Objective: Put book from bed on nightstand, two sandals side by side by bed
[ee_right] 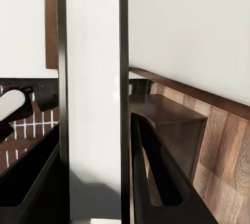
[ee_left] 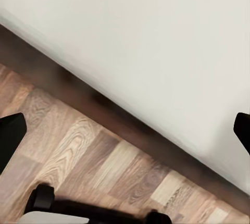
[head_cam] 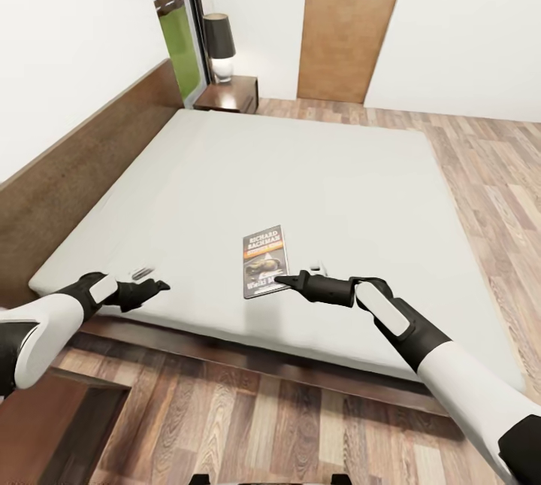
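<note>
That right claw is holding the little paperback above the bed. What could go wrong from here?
The book lies flat on the soft mattress, so the right claw may just nudge it along instead of getting under its thin edge. Held near one edge, it could flop or slip out. The nightstand with the lamp is far across the bed, so the carry is long.

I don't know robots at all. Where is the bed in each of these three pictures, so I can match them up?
Head view: the bed spreads across the middle, headboard at the left.
Left wrist view: the bed is the white expanse, its dark frame edging the floor.
Right wrist view: the bed is the white area bordered by a brown frame strip.
Shared landmark: the wood-plank floor beside the frame.
</note>
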Robot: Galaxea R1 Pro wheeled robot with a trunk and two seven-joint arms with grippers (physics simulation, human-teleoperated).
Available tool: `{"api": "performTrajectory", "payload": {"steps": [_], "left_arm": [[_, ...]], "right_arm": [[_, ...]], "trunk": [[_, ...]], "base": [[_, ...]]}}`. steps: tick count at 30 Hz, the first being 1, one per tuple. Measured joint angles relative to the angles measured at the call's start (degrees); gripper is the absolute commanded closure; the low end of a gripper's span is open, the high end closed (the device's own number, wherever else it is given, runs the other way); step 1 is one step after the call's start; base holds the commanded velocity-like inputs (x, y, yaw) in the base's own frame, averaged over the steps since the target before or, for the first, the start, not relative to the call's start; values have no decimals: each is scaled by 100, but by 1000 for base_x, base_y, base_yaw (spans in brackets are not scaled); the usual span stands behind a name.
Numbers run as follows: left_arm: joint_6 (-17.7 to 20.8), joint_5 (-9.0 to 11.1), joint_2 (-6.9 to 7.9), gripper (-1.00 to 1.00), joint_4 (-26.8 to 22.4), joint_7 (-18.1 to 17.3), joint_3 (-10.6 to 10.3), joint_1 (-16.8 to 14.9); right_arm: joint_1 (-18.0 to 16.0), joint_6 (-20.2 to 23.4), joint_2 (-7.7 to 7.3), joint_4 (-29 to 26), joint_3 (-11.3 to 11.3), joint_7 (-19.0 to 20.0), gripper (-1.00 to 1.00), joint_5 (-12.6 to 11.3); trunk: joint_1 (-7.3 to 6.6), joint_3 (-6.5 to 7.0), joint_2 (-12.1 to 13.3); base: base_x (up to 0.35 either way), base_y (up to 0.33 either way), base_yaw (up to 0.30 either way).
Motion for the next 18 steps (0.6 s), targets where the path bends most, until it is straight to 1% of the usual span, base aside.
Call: {"api": "performTrajectory", "payload": {"steps": [8,18], "left_arm": [[-14,-144,-11,-100,12,2,-3,62],[-17,-155,-45,-100,5,8,6,173]], "right_arm": [[8,-1,-29,0,4,-4,100,2],[9,0,-75,0,5,-4,100,-1]], "trunk": [[0,67,0],[0,151,0]], "base": [[0,0,141],[0,0,140]]}}
